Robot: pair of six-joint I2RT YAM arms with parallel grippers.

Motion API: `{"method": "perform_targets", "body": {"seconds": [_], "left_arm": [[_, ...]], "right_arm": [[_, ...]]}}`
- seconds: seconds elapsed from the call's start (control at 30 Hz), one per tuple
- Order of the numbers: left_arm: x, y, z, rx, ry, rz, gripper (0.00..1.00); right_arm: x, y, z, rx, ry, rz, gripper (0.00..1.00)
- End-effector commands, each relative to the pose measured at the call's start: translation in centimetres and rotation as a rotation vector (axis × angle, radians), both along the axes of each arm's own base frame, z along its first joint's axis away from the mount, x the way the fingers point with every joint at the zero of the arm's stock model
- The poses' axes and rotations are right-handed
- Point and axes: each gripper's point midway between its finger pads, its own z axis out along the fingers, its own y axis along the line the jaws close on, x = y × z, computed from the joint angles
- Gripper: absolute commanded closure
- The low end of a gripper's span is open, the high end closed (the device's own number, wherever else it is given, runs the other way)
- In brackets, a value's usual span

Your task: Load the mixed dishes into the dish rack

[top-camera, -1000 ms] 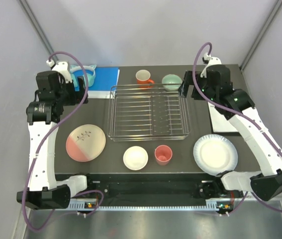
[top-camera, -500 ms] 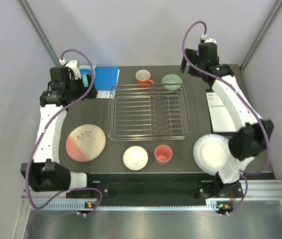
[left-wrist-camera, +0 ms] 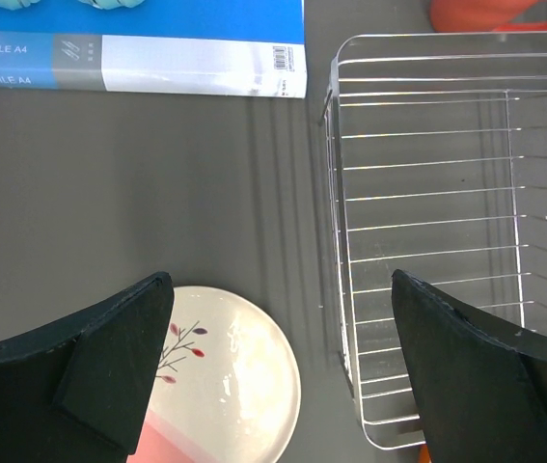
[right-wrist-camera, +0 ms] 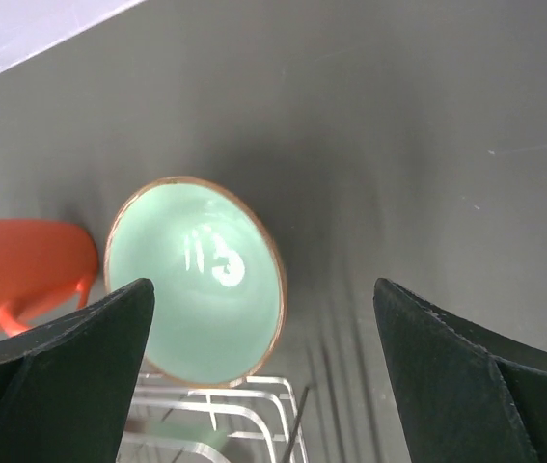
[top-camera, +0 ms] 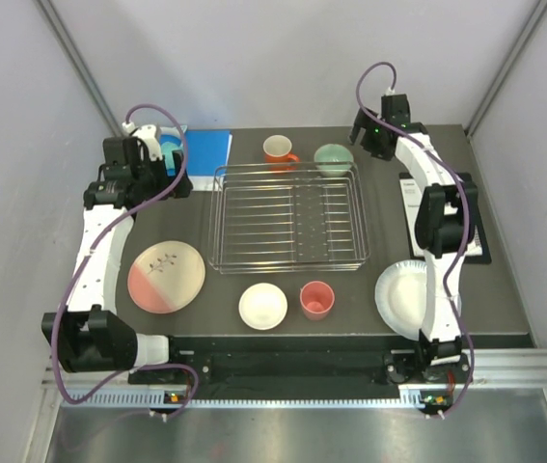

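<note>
Right gripper: jaws spread wide, nothing between them, hanging above the far right part of the table. Directly under it in the right wrist view is the mint-green bowl, upright and empty, a bright highlight on its inner face. The orange handled mug stands just beside the bowl on its left, and a corner of the dish rack is just in front of it. Left gripper: also spread and empty, over bare tabletop between the rack's left rim and the pink-and-cream sprig plate, which lies flat. A blue file folder sits beyond. From the overhead camera the rack holds nothing yet. The white bowl and pink cup stand near its front edge. The white plate lies front right, partly hidden behind the right arm. Judgement: the mint bowl looks rigid, glossy and light, so likely slippery and prone to chipping if dropped on wire. Best hold is across the rim, one finger inside and one outside, on the side away from the mug. The plates lie flush, so only the raised lip offers purchase.
</note>
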Motion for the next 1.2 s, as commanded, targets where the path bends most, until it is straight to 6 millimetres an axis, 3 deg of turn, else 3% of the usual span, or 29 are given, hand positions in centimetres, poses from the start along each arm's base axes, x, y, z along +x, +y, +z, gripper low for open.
{"method": "perform_targets", "body": {"seconds": [0.0, 0.2, 0.5, 0.73, 0.83, 0.87, 0.93, 0.97, 1.1, 1.17], "left_arm": [[0.6, 0.1, 2.2, 0.026, -0.107, -0.020, 0.01], [0.9, 0.2, 1.3, 0.026, -0.083, -0.011, 0.01], [0.6, 0.4, 0.9, 0.036, -0.066, -0.006, 0.01], [0.1, 0.5, 1.8, 0.037, -0.076, 0.003, 0.01], [-0.1, 0.5, 2.2, 0.039, -0.082, 0.005, 0.01], [-0.2, 0.6, 2.1, 0.043, -0.081, 0.005, 0.01], [-0.2, 0.7, 2.0, 0.051, -0.081, 0.009, 0.01], [-0.3, 0.7, 2.0, 0.053, -0.078, 0.010, 0.01], [-0.6, 0.8, 1.9, 0.054, -0.081, 0.013, 0.01], [-0.8, 0.7, 2.0, 0.051, -0.084, 0.010, 0.01]], "right_arm": [[2.7, 1.5, 2.8, 0.115, -0.112, 0.038, 0.06], [3.2, 2.2, -0.1, 0.147, -0.078, 0.066, 0.12], [3.4, 2.3, -4.1, 0.145, -0.022, 0.066, 0.35], [3.2, 1.8, -7.0, 0.114, 0.025, 0.058, 0.37], [3.1, 1.8, -7.7, 0.107, 0.034, 0.061, 0.46], [3.1, 1.8, -7.5, 0.105, 0.030, 0.063, 0.55], [3.0, 1.7, -7.3, 0.103, 0.026, 0.065, 0.64], [3.0, 1.7, -7.0, 0.101, 0.016, 0.069, 0.76], [2.8, 1.4, -5.7, 0.078, -0.008, 0.066, 0.92], [3.0, 0.8, -3.7, 0.046, -0.044, 0.049, 1.00]]}}
